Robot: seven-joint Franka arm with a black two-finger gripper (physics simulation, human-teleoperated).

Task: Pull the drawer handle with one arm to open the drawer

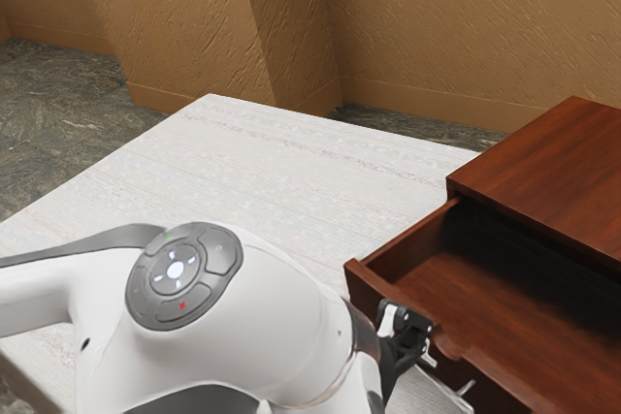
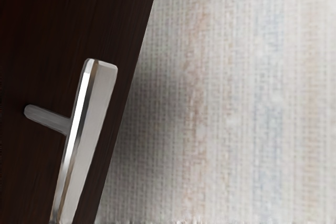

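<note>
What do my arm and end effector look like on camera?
Glossy white rounded arm shell with a dark grey oval button pad bearing pale buttons, a green dot and a red mark. The black end effector has small white fittings.

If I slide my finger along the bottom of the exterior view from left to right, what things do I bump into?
White robot arm → gripper → open wooden drawer.
</note>
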